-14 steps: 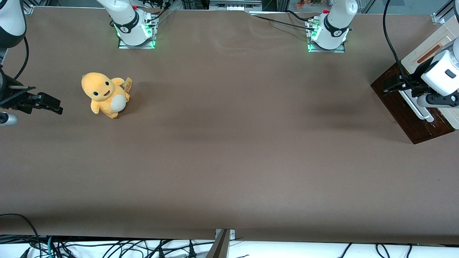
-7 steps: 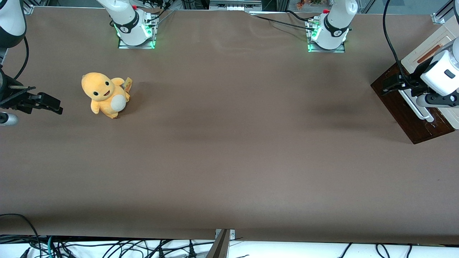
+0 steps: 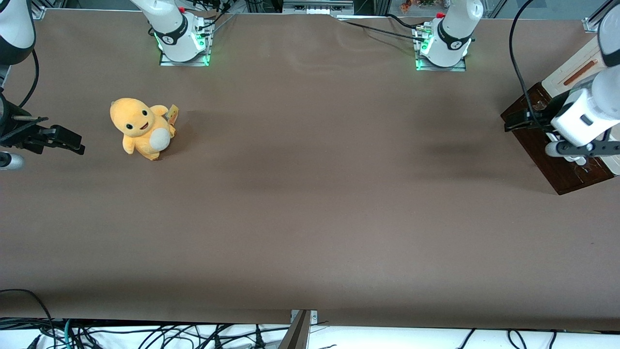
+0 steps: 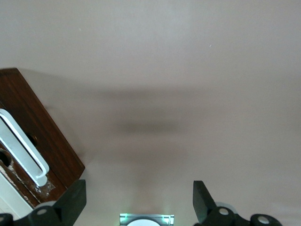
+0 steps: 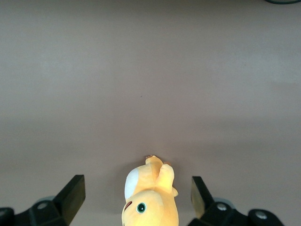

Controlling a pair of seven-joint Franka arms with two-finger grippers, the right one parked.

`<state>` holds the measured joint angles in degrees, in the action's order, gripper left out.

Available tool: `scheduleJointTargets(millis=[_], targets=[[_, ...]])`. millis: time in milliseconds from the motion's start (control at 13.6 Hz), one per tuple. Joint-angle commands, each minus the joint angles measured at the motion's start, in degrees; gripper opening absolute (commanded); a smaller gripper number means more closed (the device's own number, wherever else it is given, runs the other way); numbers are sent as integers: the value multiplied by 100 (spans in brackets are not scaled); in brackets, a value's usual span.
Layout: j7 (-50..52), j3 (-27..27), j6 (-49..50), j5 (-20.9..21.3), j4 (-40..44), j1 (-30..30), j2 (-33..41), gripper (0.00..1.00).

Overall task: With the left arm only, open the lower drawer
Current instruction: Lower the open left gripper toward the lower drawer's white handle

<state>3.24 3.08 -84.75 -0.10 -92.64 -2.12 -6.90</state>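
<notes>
One lower drawer (image 3: 550, 155), dark brown with a white bar handle (image 4: 23, 147), sat at the working arm's end of the bench (image 3: 310, 194); the left arm (image 3: 583, 114) held its gripper (image 4: 138, 200) spread open just above it, gripping nothing.

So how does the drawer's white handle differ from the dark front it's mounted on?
The white bar handle is pale, slim and rounded, while the lower drawer front is glossy dark brown, broad and flat. The handle stands proud of the front. Both run the same slanted line. The open gripper of the left arm hangs above the table beside the drawer, touching neither.
</notes>
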Motion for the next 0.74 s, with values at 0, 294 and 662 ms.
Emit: scheduleJointTargets(millis=[0, 294, 662], targets=[[378, 9, 273, 422, 62, 219, -364, 100], [1282, 9, 643, 1484, 62, 439, -1119, 100], [1777, 0, 853, 2837, 27, 449, -2120, 100]])
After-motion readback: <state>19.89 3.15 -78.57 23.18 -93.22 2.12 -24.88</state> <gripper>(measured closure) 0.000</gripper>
